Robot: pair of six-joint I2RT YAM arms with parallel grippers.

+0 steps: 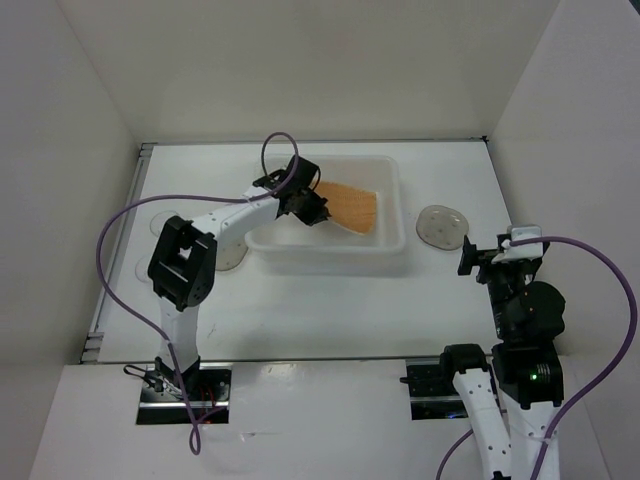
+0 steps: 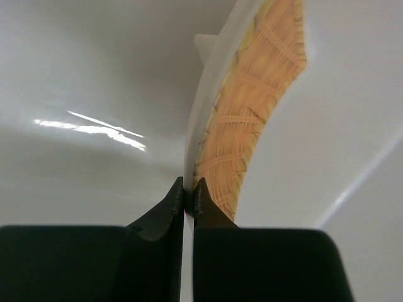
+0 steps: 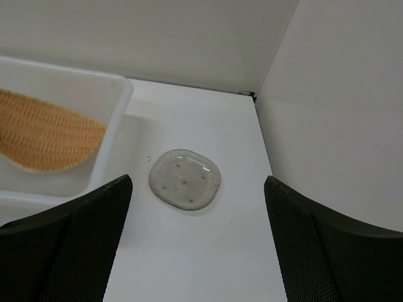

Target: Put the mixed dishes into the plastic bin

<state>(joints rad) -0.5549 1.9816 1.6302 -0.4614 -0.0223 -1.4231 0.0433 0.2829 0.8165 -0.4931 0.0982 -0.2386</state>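
Left fingers (image 2: 169,211) clamp the plate (image 2: 252,126) edge inside the bin (image 1: 330,258); right fingers (image 3: 75,251) spread wide near the saucer (image 3: 185,178).

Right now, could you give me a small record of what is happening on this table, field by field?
Left gripper: shut on the edge of the orange-tan ribbed rounded-triangular plate
Plate location: inside the translucent white rectangular plastic bin
Right gripper: open, holding nothing
Small round greyish translucent saucer: flat on the white table, right of the bin, not touching it
Right gripper's view: saucer between its fingers, lower down
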